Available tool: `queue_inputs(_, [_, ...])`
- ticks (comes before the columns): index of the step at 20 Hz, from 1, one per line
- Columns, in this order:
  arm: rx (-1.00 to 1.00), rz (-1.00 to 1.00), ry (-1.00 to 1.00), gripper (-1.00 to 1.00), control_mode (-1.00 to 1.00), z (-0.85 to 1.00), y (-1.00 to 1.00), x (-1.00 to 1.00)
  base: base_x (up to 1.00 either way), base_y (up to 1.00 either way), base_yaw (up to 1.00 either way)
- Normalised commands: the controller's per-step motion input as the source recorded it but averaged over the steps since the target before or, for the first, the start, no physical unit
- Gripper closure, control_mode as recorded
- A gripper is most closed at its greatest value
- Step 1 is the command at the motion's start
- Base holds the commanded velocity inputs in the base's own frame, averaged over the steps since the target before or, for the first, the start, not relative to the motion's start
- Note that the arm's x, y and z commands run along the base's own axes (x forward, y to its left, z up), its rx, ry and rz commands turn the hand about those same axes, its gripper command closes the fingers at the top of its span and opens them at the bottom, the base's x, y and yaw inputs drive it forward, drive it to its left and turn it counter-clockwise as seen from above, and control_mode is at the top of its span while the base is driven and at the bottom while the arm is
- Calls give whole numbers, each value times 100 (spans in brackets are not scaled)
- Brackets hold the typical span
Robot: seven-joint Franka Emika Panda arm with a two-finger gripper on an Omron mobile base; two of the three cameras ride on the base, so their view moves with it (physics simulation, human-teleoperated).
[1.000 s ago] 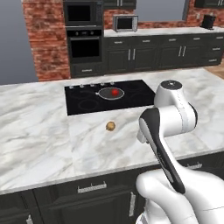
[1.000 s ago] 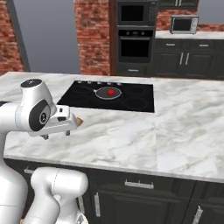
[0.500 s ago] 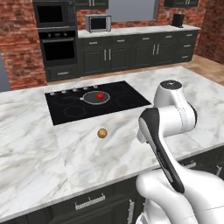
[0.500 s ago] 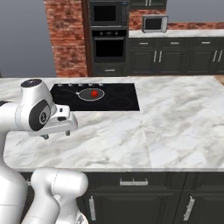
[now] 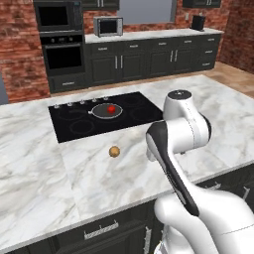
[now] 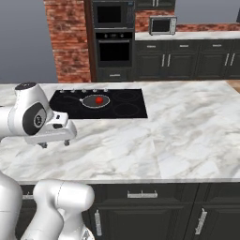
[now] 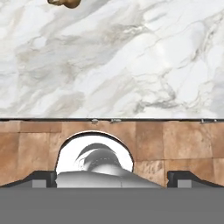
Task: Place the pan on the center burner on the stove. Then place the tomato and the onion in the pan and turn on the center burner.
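The pan (image 5: 103,112) sits in the middle of the black stove (image 5: 74,126), covering most of the center burner's ring, its short handle pointing left. The red tomato (image 5: 111,108) lies inside the pan (image 6: 95,101). The tan onion (image 5: 114,151) rests alone on the marble counter in front of the stove, and its edge shows at the top of the hand view (image 7: 64,2). My gripper (image 6: 54,143) hangs open and empty above the counter near its front edge, the dark fingertips (image 7: 43,177) wide apart. The knobs (image 5: 82,102) line the stove's far side.
The marble counter (image 5: 44,168) spreads wide around the stove, and its front edge (image 7: 112,119) crosses the hand view with brown floor below. A wall oven (image 5: 58,49), a microwave (image 5: 108,26) and dark cabinets stand far behind. My own arm (image 5: 178,134) rises right of the onion.
The base has driven and both base views have shifted, so the stove and the onion sit differently in the picture. The arm has shifted its pose slightly and nothing on the counter has moved.
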Motion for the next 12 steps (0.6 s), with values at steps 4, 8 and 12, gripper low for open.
queue_inputs(4, [0,9,-1,-100,-100,0,10,0,0,0,0])
queue_inputs(8, [0,10,-12,-100,-100,0,3,4,0,0,0])
queue_inputs(12, [1,10,-17,-100,-100,-2,9,27,0,0,0])
